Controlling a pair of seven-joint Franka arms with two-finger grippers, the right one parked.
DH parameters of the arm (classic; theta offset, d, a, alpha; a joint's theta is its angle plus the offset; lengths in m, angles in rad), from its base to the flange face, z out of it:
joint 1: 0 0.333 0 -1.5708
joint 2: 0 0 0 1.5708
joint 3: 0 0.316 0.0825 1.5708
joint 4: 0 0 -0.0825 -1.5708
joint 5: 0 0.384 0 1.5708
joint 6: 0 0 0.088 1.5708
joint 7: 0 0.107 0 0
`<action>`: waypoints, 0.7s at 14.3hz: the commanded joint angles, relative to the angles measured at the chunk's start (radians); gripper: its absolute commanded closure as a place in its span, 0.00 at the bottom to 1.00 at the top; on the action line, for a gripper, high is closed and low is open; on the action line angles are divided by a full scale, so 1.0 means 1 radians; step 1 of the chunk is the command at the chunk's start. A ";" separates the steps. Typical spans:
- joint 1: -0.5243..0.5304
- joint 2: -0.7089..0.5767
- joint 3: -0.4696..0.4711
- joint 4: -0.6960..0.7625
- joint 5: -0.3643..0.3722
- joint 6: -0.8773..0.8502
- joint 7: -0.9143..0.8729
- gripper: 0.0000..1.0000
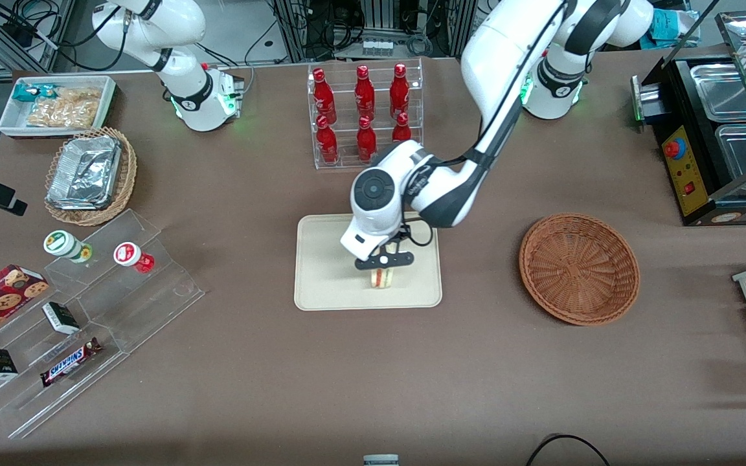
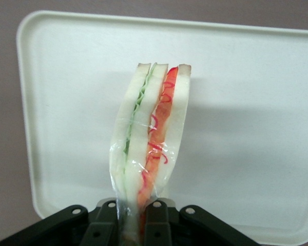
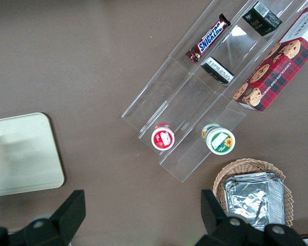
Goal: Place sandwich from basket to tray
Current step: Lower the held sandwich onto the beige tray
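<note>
Sandwich, three pale bread slices with green and red filling under clear wrap, stands on edge over the tray, perhaps touching it. The gripper points down from the bent left arm, fingers clamped on its end. A Snickers bar lies on the acrylic steps.

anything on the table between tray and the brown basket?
Nothing: bare tabletop between the tray and the empty basket, seen in the front view. The gripper holds the sandwich over the tray.
</note>
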 commanded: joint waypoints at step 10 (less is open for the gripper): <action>-0.036 0.095 0.006 0.121 -0.009 0.012 -0.149 0.00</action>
